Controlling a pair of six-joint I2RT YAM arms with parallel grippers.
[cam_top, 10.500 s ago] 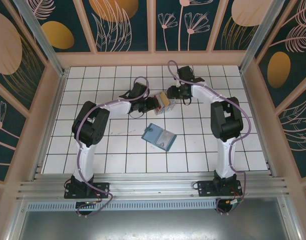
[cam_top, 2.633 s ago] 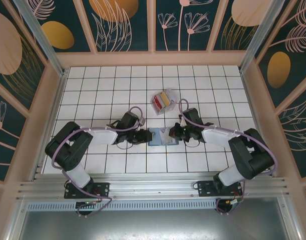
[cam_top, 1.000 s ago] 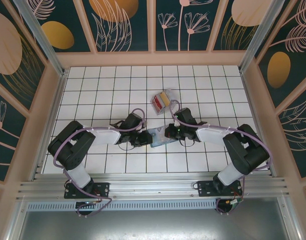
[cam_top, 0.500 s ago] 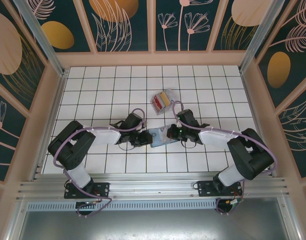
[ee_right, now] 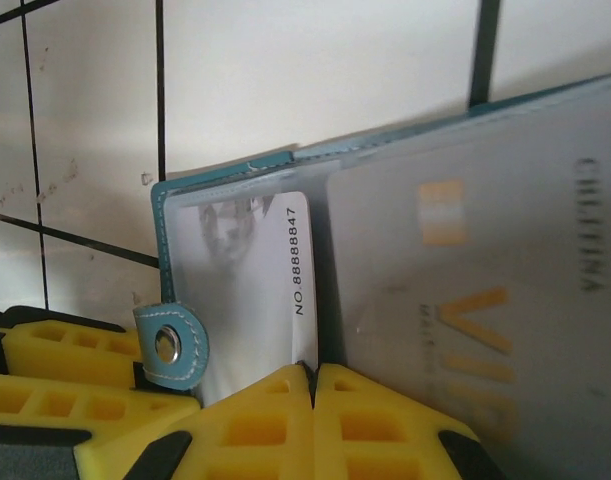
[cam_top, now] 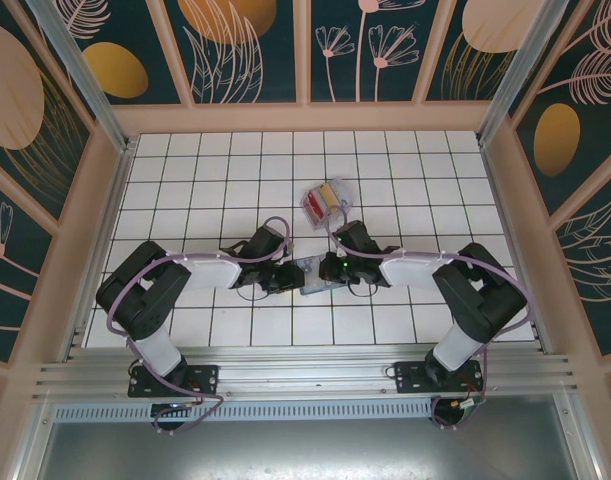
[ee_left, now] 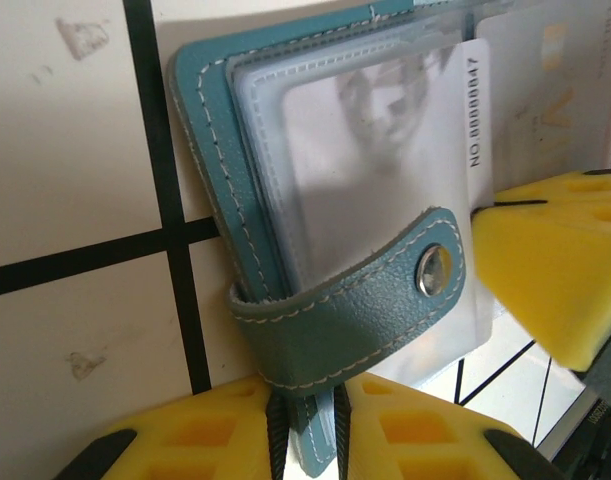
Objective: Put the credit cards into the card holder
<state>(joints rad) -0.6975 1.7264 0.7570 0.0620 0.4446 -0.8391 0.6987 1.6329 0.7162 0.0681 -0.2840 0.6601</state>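
White-tiled worktop [cam_top: 185, 170], black grout. Both arms bent low, left arm [cam_top: 200, 268] and right arm [cam_top: 415, 270] reaching in to meet near its centre. There, left gripper [cam_top: 288, 278]: jaws narrowly apart, clamped on one edge of the teal card holder [cam_top: 310, 272], by its snap strap [ee_left: 365, 320]. Opposite, right gripper [cam_top: 330, 268]: jaws fully together, tips against the clear pocket pages [ee_right: 245, 290]; page pinched or not, cannot tell. The card holder is open between the two. Toward far edge, apart, clear box [cam_top: 343, 187]; credit cards [cam_top: 320, 202], red and yellow, stacked inside.
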